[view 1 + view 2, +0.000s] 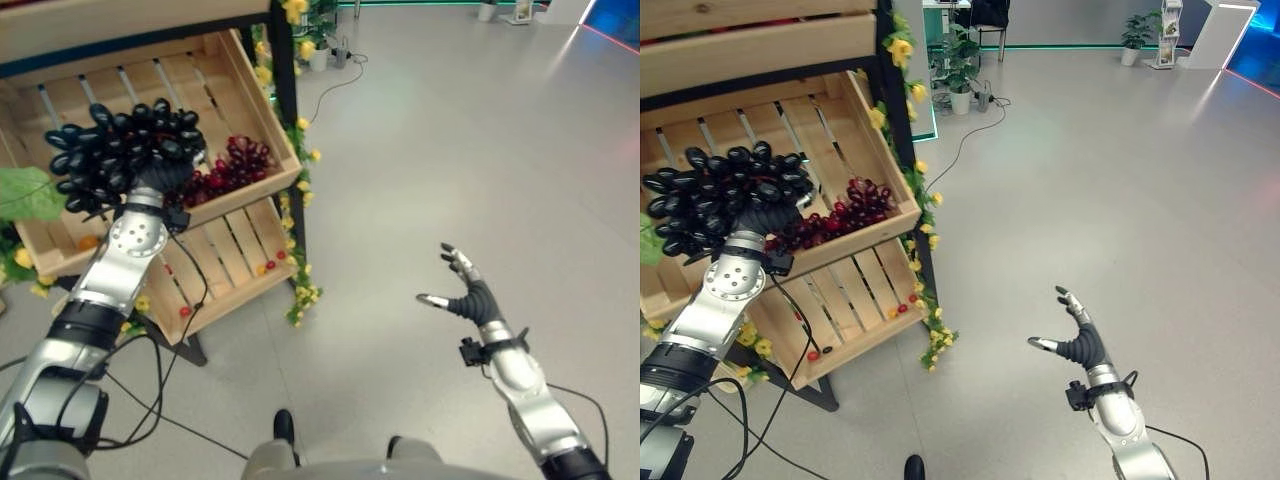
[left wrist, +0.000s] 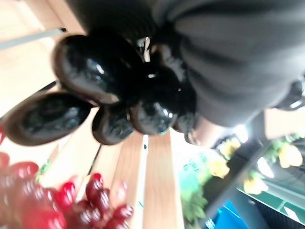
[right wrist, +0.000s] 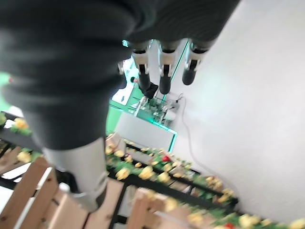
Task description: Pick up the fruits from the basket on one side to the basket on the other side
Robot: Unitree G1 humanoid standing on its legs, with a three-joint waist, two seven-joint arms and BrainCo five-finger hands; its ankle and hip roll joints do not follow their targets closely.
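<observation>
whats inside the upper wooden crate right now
A red grape bunch lies at the front corner of the upper crate. The black grape bunch at the left robot hand hangs over it, hiding the slats beneath and the fingers.

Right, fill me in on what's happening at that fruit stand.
The robot's left hand is at a bunch of black grapes over the upper wooden crate; its fingers are buried in the bunch. Red grapes lie in that crate's corner. The right hand hangs open over the floor, holding nothing.
</observation>
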